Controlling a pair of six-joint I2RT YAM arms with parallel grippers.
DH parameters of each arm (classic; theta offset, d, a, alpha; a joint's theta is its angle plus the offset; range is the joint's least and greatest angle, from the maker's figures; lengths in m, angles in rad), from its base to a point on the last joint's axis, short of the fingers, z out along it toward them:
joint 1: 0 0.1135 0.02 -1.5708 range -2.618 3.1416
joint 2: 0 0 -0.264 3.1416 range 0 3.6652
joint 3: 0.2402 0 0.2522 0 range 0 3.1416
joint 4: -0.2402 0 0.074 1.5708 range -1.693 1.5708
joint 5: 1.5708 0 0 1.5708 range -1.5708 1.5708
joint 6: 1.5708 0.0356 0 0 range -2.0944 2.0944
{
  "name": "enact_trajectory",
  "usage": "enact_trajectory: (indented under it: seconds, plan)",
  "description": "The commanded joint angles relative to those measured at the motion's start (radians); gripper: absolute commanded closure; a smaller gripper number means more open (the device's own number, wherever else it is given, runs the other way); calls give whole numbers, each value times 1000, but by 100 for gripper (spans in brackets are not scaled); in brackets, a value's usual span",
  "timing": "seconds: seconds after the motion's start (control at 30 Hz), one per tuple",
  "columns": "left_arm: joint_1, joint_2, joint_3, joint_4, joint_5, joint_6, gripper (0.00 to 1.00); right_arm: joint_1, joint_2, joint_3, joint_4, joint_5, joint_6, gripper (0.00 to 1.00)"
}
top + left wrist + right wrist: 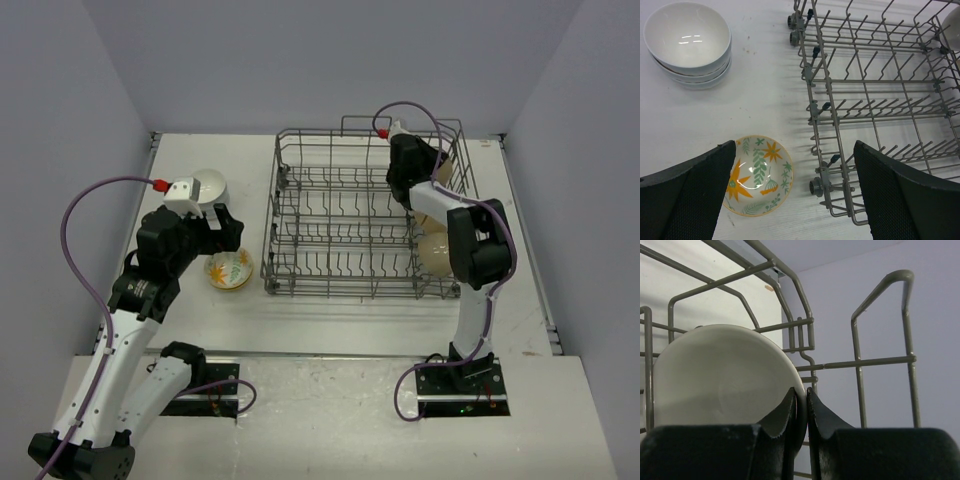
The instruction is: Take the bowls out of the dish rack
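Three plain white bowls (687,40) sit nested in one stack on the white table (330,320), left of the dish rack (350,215); they are smooth, glossy and round, and the rims of the lower two show under the top one. One floral bowl (760,175) stands upright on the table nearer the arms, just beside the rack's near left corner, its glazed inside painted with orange flowers and green leaves. The rack is one large rectangular basket of thin grey metal wire, with rows of upright tines, raised handle loops and small rollers along its side. At least two bowls are in it, both at its right end: a pale bowl (720,380) standing on edge in the far right corner, its smooth matte underside showing a faint round foot, and a beige bowl (435,252) nearer the front, partly hidden behind the right arm. The right gripper (801,392) is closed on the rim of the pale bowl, one black finger on each side of it. The left gripper (794,147) hangs over the table between floral bowl and white stack, fingers spread wide, holding nothing
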Motion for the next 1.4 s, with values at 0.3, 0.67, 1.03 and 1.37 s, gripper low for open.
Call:
enact_trajectory:
  seconds: [0.3,0.67,1.03,1.37]
  plan:
    - [-7,-13,-3,40,-10,18,0,5,-47,-11,519,84,-420,100]
    - [-6,-10,0,37,-41,10,0,51,-111,54,490,88,-434,100]
    - [-6,39,49,34,-44,-8,0,65,-353,226,-406,-160,460,100]
    - [-177,339,459,63,32,-196,0,117,-608,101,-602,-576,966,100]
